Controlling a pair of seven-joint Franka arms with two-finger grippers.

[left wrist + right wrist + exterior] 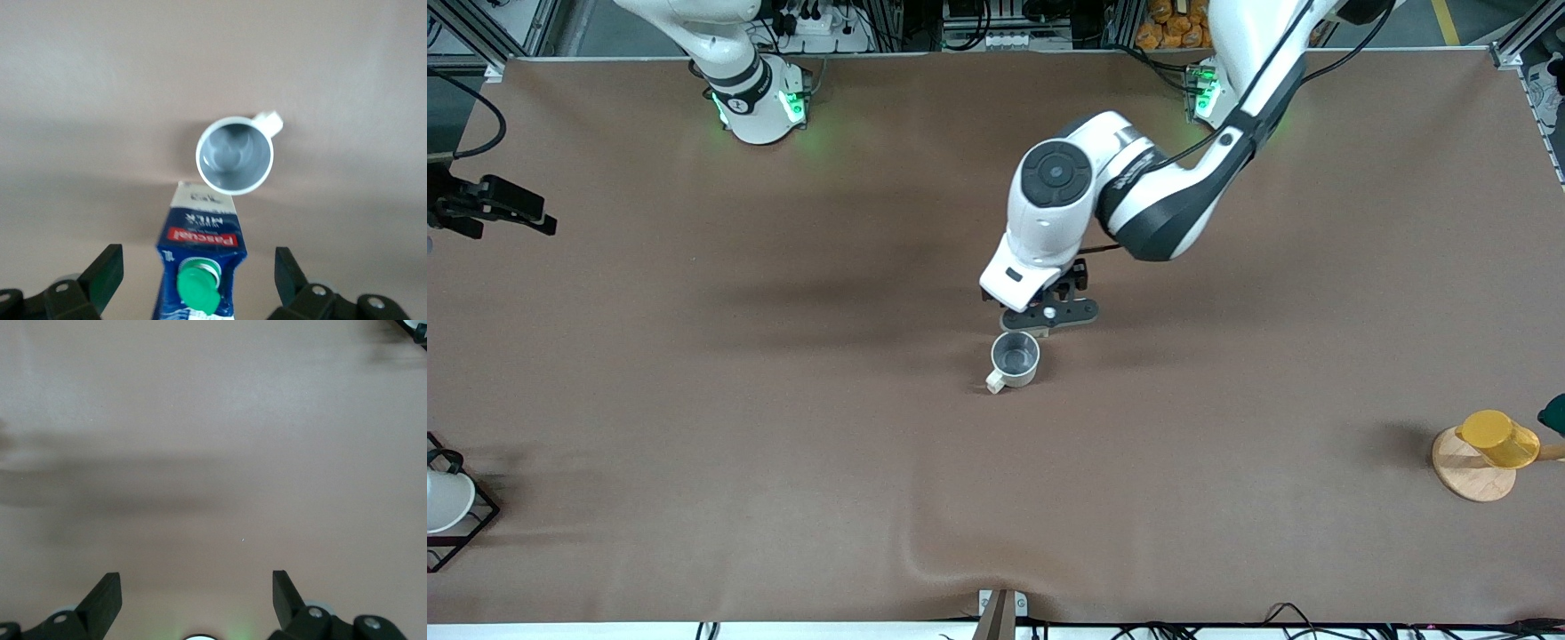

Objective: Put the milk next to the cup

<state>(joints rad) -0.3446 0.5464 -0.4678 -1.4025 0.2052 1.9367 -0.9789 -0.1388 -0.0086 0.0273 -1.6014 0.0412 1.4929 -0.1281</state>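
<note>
The milk, a dark blue carton with a green cap and a red label band, stands upright on the brown table right beside the cup. The cup is cream-white with a grey inside, and its handle points to the lower left in the front view. My left gripper is open, with a finger well clear of the carton on each side. In the front view the left gripper hangs just over the spot beside the cup and hides the milk. My right gripper is open and empty over bare table.
A yellow cup hangs on a wooden stand with a round base at the left arm's end of the table. A white cup in a black wire frame stands at the right arm's end. The cloth has a wrinkle near the front edge.
</note>
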